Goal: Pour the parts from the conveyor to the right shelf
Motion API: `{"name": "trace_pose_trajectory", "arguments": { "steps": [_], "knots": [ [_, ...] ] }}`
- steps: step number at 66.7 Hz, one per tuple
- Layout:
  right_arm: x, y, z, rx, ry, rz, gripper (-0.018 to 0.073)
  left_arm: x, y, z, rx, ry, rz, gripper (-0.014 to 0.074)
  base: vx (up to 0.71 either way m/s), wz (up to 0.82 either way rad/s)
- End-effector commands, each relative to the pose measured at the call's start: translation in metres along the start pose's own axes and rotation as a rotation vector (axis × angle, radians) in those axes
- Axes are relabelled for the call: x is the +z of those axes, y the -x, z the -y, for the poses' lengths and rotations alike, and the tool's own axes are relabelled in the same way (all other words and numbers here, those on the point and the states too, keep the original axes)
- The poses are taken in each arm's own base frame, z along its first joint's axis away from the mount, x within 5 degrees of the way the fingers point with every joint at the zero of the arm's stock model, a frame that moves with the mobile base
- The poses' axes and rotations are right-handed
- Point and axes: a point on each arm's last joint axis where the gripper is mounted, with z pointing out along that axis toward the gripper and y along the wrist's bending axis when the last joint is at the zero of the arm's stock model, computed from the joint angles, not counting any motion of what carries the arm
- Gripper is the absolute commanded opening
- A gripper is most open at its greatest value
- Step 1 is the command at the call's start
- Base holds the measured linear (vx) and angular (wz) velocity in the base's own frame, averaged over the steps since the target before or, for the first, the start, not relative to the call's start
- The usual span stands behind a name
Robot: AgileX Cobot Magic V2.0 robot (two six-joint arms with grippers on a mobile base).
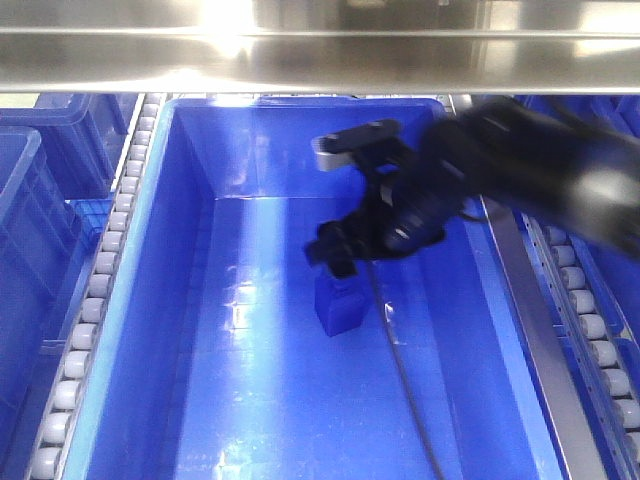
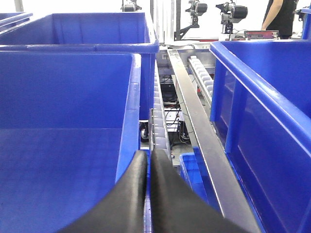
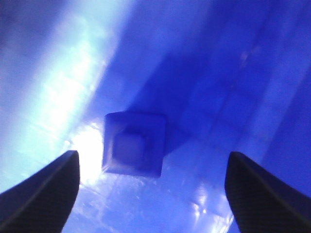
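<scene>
The right gripper [image 3: 150,194] is spread wide, its two dark fingers [image 3: 41,194] at the lower corners of the wrist frame, holding nothing. Between and above them, at frame centre, the small blue block [image 3: 133,142] sits on the bin's floor. In the front view the black arm reaches from the right into the large blue bin [image 1: 150,300], over the block [image 1: 342,305]. The left gripper [image 2: 148,184] shows its fingers pressed together at the bottom of its frame, above rollers [image 2: 158,121] between bins.
</scene>
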Motion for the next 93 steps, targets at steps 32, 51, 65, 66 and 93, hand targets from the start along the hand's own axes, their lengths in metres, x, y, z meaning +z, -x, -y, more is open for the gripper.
{"name": "trace_pose_trajectory", "arguments": {
  "steps": [32, 51, 65, 66, 93],
  "knots": [
    [-0.089, -0.064, 0.011, -0.044, 0.005, 0.514, 0.0581, -0.002, 0.013, 0.001, -0.014, -0.009, 0.097, -0.0006, 0.00, 0.00],
    [-0.141, -0.087, 0.053, 0.131, -0.116, 0.651, 0.0581, -0.002, 0.013, 0.001, -0.014, -0.009, 0.097, -0.0006, 0.00, 0.00],
    [-0.170, -0.106, 0.067, 0.147, -0.219, 0.721, 0.0581, -0.002, 0.013, 0.001, -0.014, -0.009, 0.097, -0.0006, 0.00, 0.00],
    [-0.171, -0.108, 0.067, 0.149, -0.224, 0.727, 0.0581, -0.002, 0.013, 0.001, -0.014, -0.009, 0.097, -0.0006, 0.00, 0.00],
    [-0.190, -0.212, 0.046, 0.129, -0.299, 0.940, 0.0581, -0.002, 0.013, 0.001, -0.014, -0.009, 0.097, -0.0006, 0.00, 0.00]
  ]
}}
